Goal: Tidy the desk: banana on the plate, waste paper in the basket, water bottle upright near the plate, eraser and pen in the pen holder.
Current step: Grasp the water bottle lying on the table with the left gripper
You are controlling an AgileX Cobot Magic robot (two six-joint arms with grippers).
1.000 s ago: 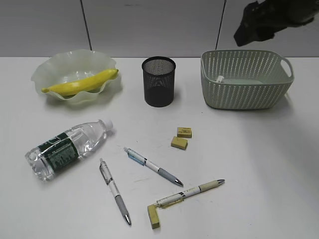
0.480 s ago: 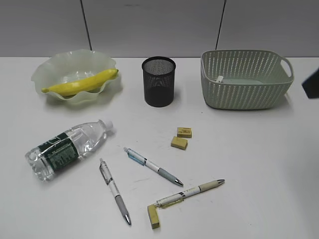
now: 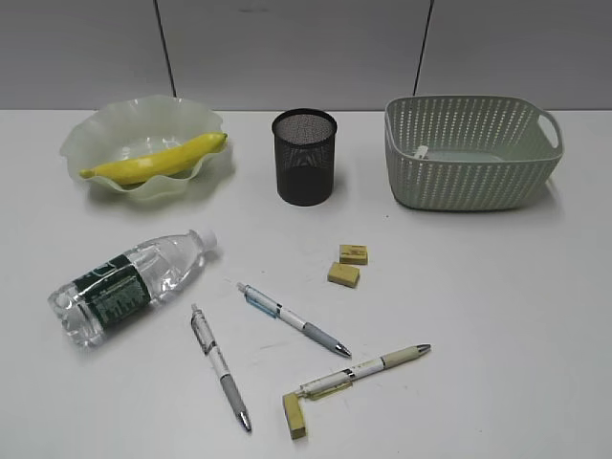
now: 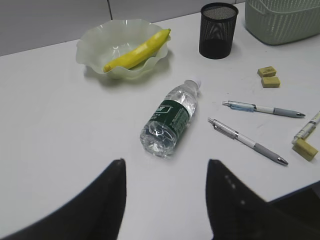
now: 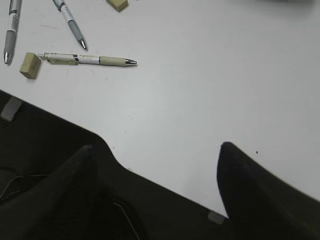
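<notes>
the right arm has pulled clear of the far right corner and out of the exterior view, so its drop looks finished. nearest, three pens (image 3: 295,320) and erasers (image 3: 344,274) lie loose on the desk (image 3: 497,316); bottle (image 3: 129,284) on its side. farther back, banana (image 3: 153,160) in the plate (image 3: 91,134), holder (image 3: 304,156) empty, a pale scrap in the basket (image 3: 469,167). left gripper (image 4: 165,200) and right gripper (image 5: 155,175) both gape, empty.
</notes>
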